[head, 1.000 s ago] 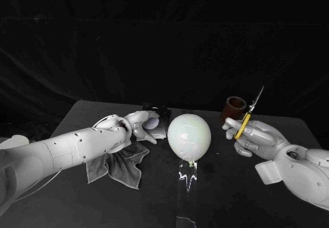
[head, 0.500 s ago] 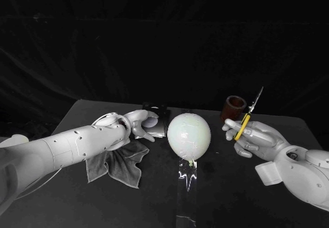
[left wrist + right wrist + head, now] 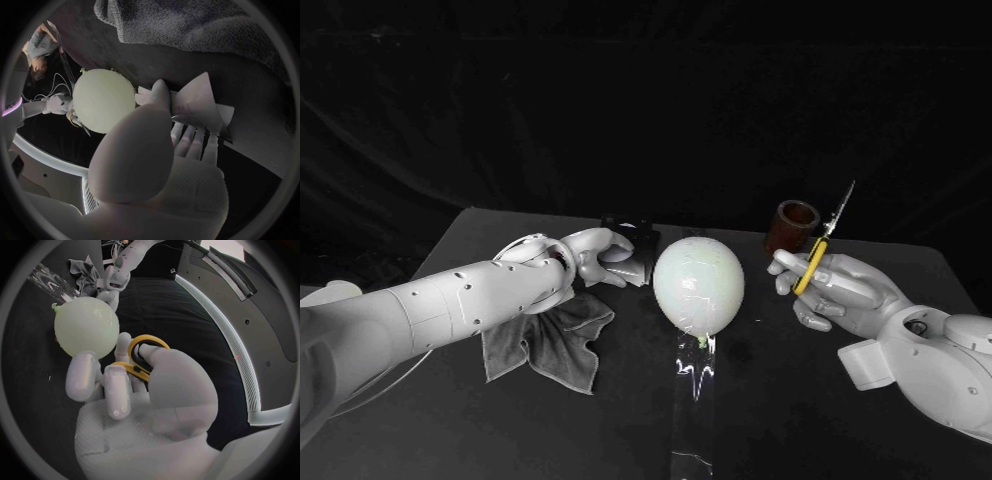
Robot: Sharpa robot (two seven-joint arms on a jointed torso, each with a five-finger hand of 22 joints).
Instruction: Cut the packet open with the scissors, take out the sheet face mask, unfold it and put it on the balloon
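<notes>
In the head view the left hand (image 3: 600, 258) is seen curled in tighter than a second ago and drawn a touch nearer the balloon (image 3: 697, 285), under which a clear strip (image 3: 692, 375) glints. The right hand (image 3: 841, 292) is unmoved, clenched round the scissors (image 3: 822, 240) with the blades held up. A brown cup (image 3: 795, 225) is set behind it, and a dark cloth (image 3: 553, 340) is spread under the left arm. From the left wrist, the packet (image 3: 200, 102) is shown pinched between thumb and fingers, just beside the balloon; no cut can be made out. From the right wrist, the yellow handles are seen gripped, and the balloon is found between the two hands. It is judged the likely obstacle to bringing blades and packet together.
</notes>
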